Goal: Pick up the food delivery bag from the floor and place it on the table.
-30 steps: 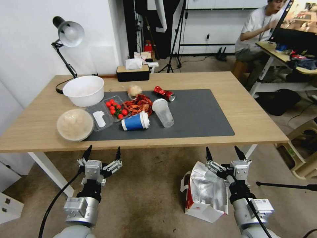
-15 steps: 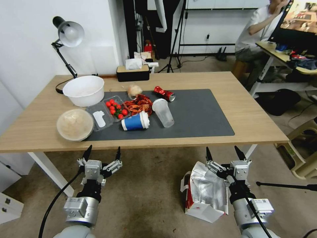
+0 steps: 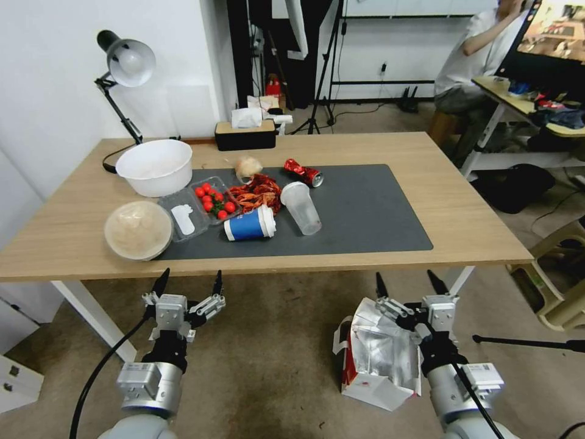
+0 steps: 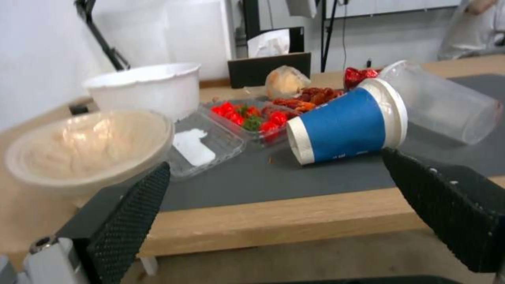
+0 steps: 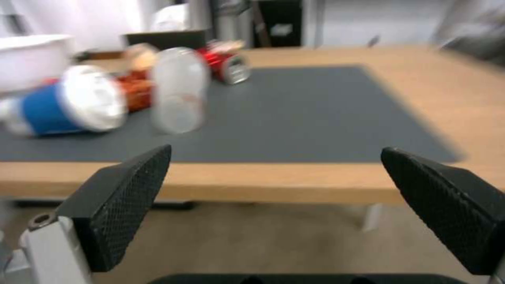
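Nearest, on the floor (image 3: 274,360) at the right, the food delivery bag (image 3: 381,356) stands with its foil mouth gaping; the right gripper (image 3: 407,285) hangs just above its far right rim, fingers spread wide, gripping nothing; the left gripper (image 3: 189,283) hovers off to the left, likewise wide open and empty; beyond them the table (image 3: 463,225) carries a tipped blue cup (image 3: 248,224) on its grey mat (image 3: 365,213)

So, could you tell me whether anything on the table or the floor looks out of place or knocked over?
Yes. On the dark grey mat, the blue paper cup, clear plastic cup and crushed red can all lie on their sides. The white foil-lined delivery bag sits on the floor.
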